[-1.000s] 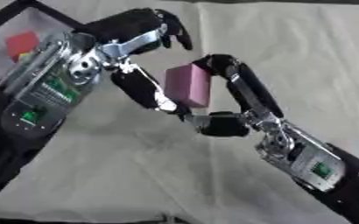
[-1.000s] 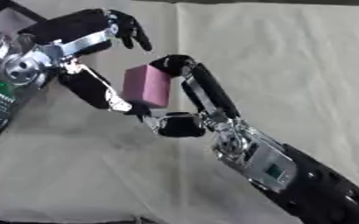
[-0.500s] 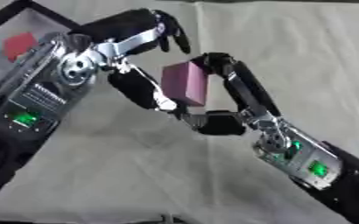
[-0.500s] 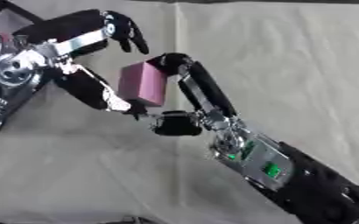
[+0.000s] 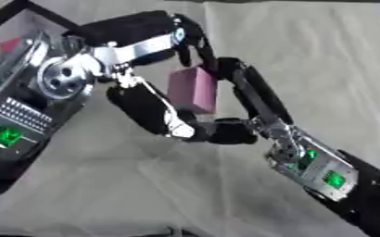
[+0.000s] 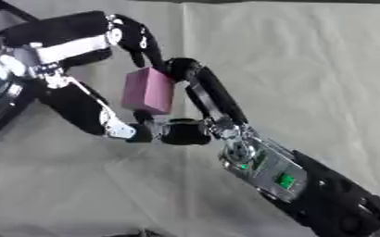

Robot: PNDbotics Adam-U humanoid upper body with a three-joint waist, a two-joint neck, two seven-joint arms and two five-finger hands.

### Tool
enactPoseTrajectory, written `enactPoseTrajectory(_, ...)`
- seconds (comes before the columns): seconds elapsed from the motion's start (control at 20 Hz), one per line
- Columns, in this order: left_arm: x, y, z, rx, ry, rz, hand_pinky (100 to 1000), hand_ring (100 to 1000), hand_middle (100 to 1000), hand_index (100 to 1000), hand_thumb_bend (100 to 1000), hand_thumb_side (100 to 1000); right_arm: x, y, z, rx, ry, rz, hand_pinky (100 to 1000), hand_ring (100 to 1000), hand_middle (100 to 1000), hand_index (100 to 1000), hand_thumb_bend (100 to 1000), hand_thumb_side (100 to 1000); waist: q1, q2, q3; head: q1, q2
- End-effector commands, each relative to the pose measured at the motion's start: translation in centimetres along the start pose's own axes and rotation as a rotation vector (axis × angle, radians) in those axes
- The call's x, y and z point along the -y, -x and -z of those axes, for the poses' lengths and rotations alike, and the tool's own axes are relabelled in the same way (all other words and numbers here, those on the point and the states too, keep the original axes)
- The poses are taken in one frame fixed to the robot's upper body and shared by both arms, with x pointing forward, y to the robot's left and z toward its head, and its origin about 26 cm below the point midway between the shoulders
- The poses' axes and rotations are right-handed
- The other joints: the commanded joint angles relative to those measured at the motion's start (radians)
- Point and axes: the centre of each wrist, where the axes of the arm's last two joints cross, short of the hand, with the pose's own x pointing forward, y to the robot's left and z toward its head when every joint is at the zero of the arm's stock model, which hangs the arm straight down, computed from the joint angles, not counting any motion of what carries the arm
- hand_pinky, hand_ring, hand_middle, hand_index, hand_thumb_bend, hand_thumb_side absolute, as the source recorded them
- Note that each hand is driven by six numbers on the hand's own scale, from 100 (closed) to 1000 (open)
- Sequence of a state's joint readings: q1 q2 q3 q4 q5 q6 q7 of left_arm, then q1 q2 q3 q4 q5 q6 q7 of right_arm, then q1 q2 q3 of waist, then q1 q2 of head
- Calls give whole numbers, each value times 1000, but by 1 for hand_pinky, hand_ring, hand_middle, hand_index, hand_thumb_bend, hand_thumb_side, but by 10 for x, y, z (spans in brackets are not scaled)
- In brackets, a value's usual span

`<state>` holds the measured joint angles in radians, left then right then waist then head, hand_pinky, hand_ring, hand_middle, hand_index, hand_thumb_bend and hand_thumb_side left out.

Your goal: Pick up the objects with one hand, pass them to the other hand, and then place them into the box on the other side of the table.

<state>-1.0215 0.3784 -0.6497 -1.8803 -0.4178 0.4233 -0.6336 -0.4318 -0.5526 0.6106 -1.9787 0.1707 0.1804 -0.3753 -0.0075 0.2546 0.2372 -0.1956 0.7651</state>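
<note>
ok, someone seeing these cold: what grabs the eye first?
The pink block held up at centre, pinched in the right hand: the left hand reaches in from the left, the right hand from the lower right. Behind them, a wrinkled pale cloth covers the table, with a box's dark edge at the top left.

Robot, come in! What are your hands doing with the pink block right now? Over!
Right hand curled on the pink block, left hand open beside it, mid-handover above the table. Box edge at far left. Nothing in the way.
</note>
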Motion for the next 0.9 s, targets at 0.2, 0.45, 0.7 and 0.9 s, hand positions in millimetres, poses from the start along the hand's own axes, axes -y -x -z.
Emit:
enactPoseTrajectory(0.2,-8,-2,-3,-33,-53,58,847,706,740,750,654,257,6,-6,3,54,9,-14,728,690,534,511,217,100,-1,-12,-2,-2,5)
enactPoseTrajectory(0.45,-2,10,7,-83,-118,99,836,708,738,754,657,245,5,-7,3,61,7,-13,727,690,533,512,224,100,0,-11,-4,-2,5)
enactPoseTrajectory(0.7,3,18,15,-111,-142,117,830,704,722,741,668,257,3,-7,2,69,4,-13,727,690,532,511,219,100,0,-9,-5,-2,5)
enactPoseTrajectory(0.9,7,24,20,-138,-155,134,823,709,725,741,663,252,2,-7,2,79,5,-11,727,689,532,511,220,100,1,-8,-7,-1,5)
